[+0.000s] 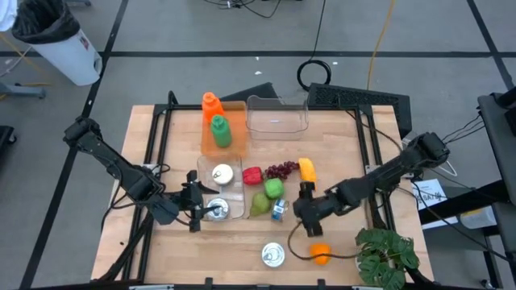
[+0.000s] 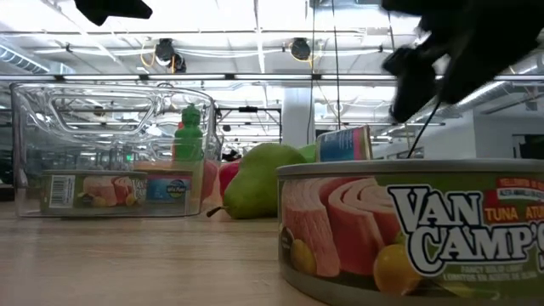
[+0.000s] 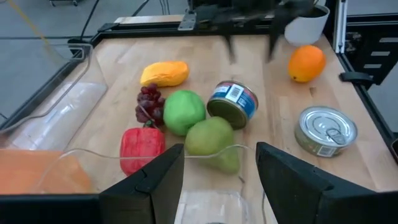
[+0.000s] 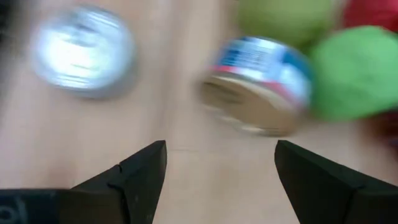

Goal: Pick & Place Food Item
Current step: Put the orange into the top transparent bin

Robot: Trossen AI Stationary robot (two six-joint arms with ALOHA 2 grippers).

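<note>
While two cans already sit inside the clear bin (image 1: 203, 173) on the left, the left gripper (image 1: 196, 207) hovers at that bin's near end with its fingers spread and empty, so part of the sorting looks done. Toward the middle, the pear (image 1: 259, 205), green apple (image 1: 274, 188) and tilted blue-label can (image 1: 279, 209) lie loose on the table (image 1: 339, 242). Right of them the right gripper (image 1: 305, 211) faces that can, jaws released and holding nothing; farther right, the orange (image 1: 320, 254) waits too.

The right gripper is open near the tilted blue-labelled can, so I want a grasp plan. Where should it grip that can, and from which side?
Grip the tilted can across its curved side wall, from the right gripper's open side. Pear and green apple crowd the far side.
</note>
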